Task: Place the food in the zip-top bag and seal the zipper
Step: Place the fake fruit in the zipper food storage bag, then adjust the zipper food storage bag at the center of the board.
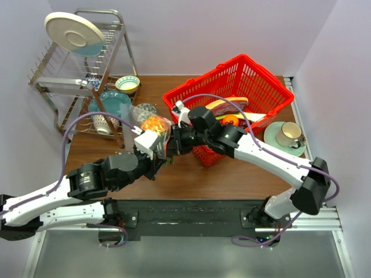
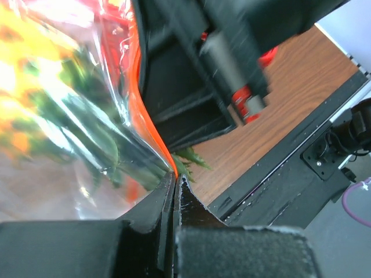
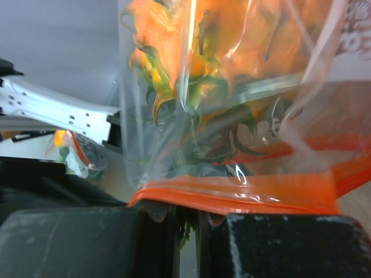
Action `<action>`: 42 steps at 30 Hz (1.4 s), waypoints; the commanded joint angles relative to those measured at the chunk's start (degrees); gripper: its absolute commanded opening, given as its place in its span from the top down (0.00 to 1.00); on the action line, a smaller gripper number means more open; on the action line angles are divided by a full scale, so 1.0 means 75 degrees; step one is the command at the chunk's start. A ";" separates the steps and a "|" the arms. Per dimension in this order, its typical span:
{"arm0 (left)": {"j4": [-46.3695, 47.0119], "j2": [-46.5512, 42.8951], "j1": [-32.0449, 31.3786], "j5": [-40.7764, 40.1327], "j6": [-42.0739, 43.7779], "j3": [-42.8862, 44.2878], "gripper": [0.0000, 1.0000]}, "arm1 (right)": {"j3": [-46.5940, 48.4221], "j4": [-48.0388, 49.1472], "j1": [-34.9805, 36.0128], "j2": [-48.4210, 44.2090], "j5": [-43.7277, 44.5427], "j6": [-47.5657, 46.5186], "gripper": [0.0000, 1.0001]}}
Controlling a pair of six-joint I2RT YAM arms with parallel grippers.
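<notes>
The clear zip-top bag (image 1: 163, 132) is held up above the table between both arms. The yellow-orange pineapple (image 1: 153, 123) is inside it, blurred in the left wrist view (image 2: 23, 69) and close up in the right wrist view (image 3: 191, 35). Green crown tips poke out past the bag's mouth (image 2: 194, 156). My left gripper (image 1: 159, 153) (image 2: 175, 176) is shut on the red-orange zipper (image 2: 145, 116). My right gripper (image 1: 173, 142) (image 3: 186, 217) pinches the same zipper (image 3: 243, 197) at its lower edge, its jaws nearly together. I see no grape bunch.
A red mesh basket (image 1: 255, 75) holding other toy foods stands right behind the right arm. A cup on a green saucer (image 1: 288, 135) is at the right edge. A dish rack (image 1: 81, 69), a teal plate (image 1: 113, 101), a small bowl (image 1: 127, 84) and a glass (image 1: 145, 110) are at the back left.
</notes>
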 commanded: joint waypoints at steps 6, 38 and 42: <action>0.1365 -0.0085 0.0007 0.0408 -0.0464 -0.0321 1.00 | -0.0802 0.1923 -0.0058 -0.0798 0.1282 0.0615 0.87; 0.0968 -0.0367 0.0007 -0.0951 -0.1649 -0.0193 1.00 | 0.0050 -0.1799 -0.0034 -0.2264 0.2945 -0.0989 0.41; 0.0887 -0.0308 0.0007 -0.1033 -0.1602 -0.0135 1.00 | 0.0075 -0.2234 -0.0034 -0.1901 0.2993 -0.1154 0.44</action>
